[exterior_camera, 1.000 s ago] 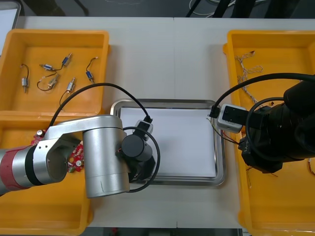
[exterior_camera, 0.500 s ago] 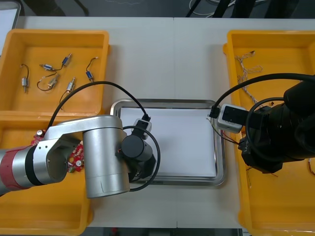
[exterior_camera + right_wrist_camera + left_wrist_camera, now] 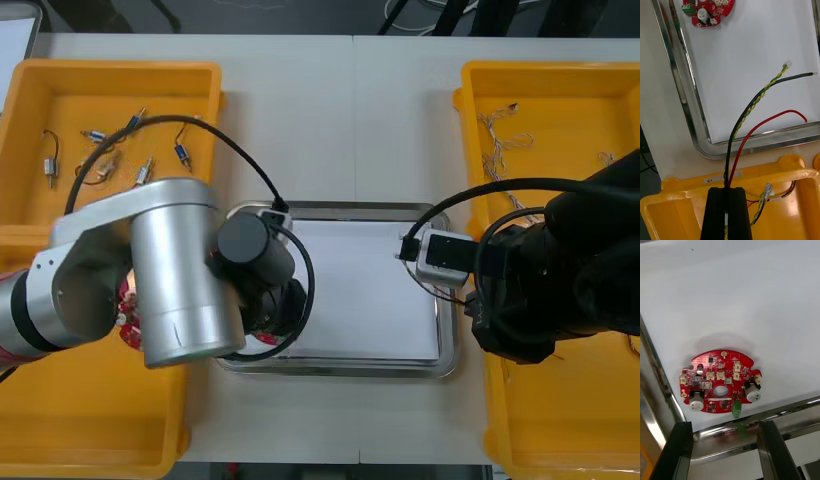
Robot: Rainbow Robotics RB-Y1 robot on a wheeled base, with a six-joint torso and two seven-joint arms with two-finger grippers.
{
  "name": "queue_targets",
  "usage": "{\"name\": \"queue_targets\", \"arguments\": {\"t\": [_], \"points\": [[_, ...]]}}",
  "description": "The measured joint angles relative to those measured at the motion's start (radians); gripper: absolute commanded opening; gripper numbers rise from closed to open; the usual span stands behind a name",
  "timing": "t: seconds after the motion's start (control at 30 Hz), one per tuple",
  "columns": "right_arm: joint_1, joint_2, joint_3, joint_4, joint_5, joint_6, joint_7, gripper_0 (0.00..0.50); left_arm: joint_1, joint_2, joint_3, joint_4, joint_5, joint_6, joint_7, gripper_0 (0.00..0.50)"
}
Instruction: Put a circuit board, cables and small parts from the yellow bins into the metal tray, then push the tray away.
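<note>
Left wrist view: left gripper (image 3: 724,425) spread beside circuit board (image 3: 720,378) in tray (image 3: 752,296); right gripper (image 3: 729,190) pinches cables (image 3: 737,123).

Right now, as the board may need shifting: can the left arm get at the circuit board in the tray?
Probably yes: the left gripper hangs close by the circuit board, jaws open, nothing between; the board lies flat on the tray.

Light counter (image 3: 340,130) with a thin seam (image 3: 352,120) running from near edge to far edge. Beyond the far edge, dark floor (image 3: 250,15) and black cords (image 3: 440,15). A pale, dark-rimmed object (image 3: 15,50) sits at the far left corner.
</note>
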Motion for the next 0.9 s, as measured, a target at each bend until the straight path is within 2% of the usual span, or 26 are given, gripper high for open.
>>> {"name": "queue_targets", "arguments": {"t": [0.23, 0.5, 0.7, 0.9], "points": [[-0.088, 0.026, 0.138, 0.003, 0.045, -0.004, 0.0, 0.0, 0.0, 0.055, 0.168, -0.028, 0.103, 0.091, 0.0, 0.5], [-0.141, 0.143, 0.289, 0.08, 0.151, -0.004, 0.0, 0.0, 0.0, 0.12, 0.31, -0.016, 0.186, 0.179, 0.0, 0.5], [-0.153, 0.216, 0.397, 0.135, 0.288, -0.005, 0.0, 0.0, 0.0, 0.139, 0.394, 0.064, 0.204, 0.19, -0.03, 0.5], [-0.161, 0.255, 0.511, 0.223, 0.42, -0.061, 0.001, 0.0, 0.0, 0.14, 0.495, 0.169, 0.208, 0.203, -0.152, 0.5]]}}
